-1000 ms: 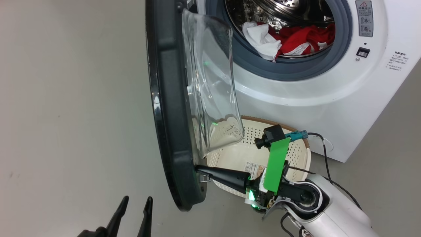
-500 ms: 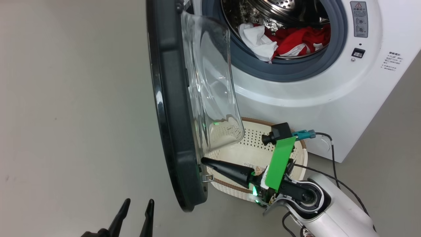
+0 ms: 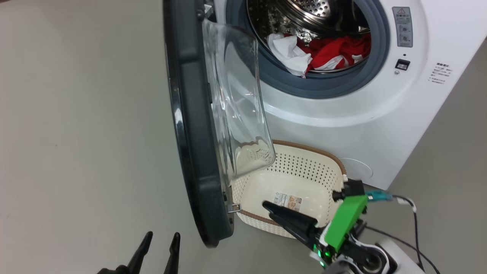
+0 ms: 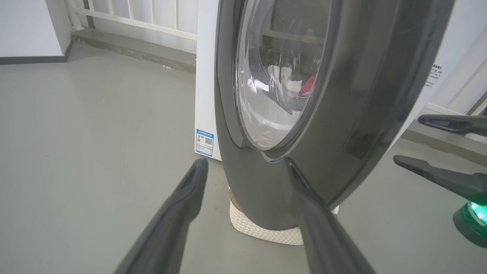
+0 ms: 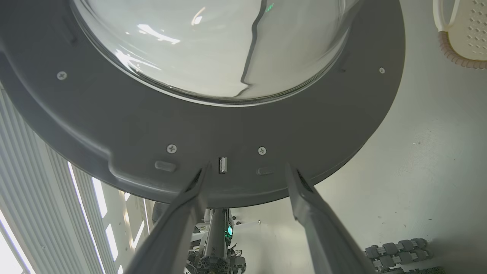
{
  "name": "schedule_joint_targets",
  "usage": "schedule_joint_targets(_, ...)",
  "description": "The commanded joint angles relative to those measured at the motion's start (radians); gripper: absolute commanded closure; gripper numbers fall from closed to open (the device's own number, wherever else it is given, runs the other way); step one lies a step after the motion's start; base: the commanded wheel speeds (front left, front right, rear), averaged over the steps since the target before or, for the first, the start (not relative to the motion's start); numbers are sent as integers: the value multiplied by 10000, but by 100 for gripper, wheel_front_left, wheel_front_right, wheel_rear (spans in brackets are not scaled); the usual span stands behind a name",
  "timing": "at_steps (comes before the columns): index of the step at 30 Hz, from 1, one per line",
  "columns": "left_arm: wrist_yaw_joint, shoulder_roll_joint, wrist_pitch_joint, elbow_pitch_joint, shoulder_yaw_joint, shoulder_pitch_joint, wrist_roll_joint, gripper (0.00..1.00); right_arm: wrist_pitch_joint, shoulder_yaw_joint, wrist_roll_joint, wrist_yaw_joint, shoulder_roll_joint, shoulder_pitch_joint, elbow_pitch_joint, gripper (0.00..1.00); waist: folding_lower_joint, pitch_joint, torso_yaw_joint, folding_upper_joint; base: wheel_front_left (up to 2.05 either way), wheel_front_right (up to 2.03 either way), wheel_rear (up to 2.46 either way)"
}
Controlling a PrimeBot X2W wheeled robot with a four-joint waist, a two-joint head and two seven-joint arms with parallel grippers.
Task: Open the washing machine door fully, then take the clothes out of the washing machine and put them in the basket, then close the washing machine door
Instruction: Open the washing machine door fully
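With the right end effector [image 5: 246, 169] spread and apart from the washing machine door [image 3: 194, 133], the unheld door could have swung shut across the clothes [image 3: 327, 53].

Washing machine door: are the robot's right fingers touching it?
Apart. In the head view the fingers of the right gripper end short of the washing machine door; the basket shows in the gap.
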Motion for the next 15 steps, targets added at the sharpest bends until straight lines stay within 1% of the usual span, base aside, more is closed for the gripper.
schedule_joint_targets(1,-54,57,-124,-187,373,-324,126,0,-137,2,-151,77,42,92,-214,0,-1,-8,-78,0,0,0,0)
schedule_joint_targets(8,-54,57,-124,-196,492,-280,117,0,-762,-129,-785,77,-163,761,-18,0,-1,-14,-313,0,0,0,0)
schedule_joint_targets(12,-54,57,-124,-210,577,-266,102,0,-1517,-26,-1406,77,-385,1074,90,0,-1,22,-443,0,0,0,0)
schedule_joint_targets(15,-54,57,-124,-213,627,-279,87,0,-2264,277,-2115,77,-679,1195,187,0,-1,61,-532,0,0,0,0)
